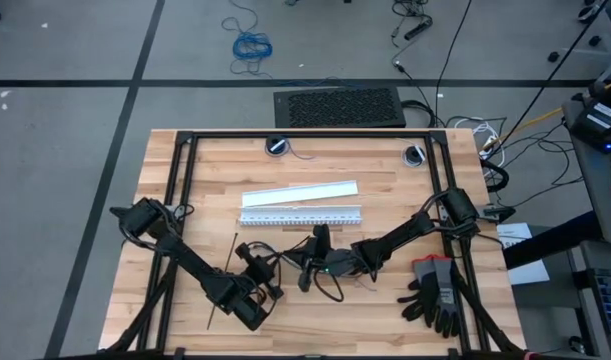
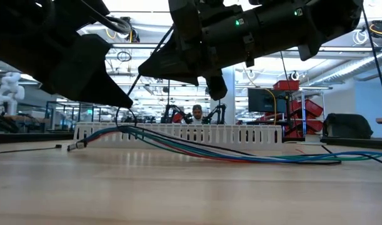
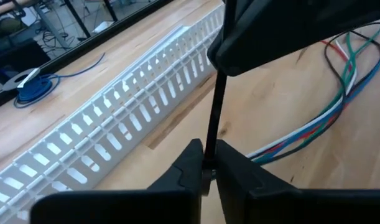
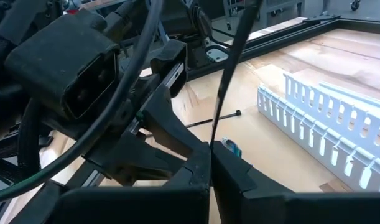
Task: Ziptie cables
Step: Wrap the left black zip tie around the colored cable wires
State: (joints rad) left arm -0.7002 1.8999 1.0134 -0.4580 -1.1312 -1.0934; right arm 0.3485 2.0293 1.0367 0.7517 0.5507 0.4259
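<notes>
High view: the left claw [image 1: 253, 262] and the right claw [image 1: 307, 268] meet near the middle of the light wooden bench [image 1: 385, 180], in front of the white slotted plastic strip [image 1: 301, 216]. A thin straight black plastic ziptie [image 1: 228, 268] lies on the bench beside the left arm. A pair of grey and black gloves [image 1: 435, 292] rests at the bench's right front corner.

Low view: the bundle of thin blue, green, red and grey cables [image 2: 253, 156] is raised off the bench at its left part, running from the slotted strip toward the right edge.

Left wrist view: the left claw [image 3: 208, 167] is closed on a second thin black ziptie [image 3: 213, 115], which stands upright between its fingers. The cables [image 3: 320, 118] lie just beside it.

Right wrist view: the right claw [image 4: 211, 163] is fully closed, pinching that same upright ziptie [image 4: 230, 59]. The other ziptie [image 4: 213, 118] lies flat on the bench beyond.
</notes>
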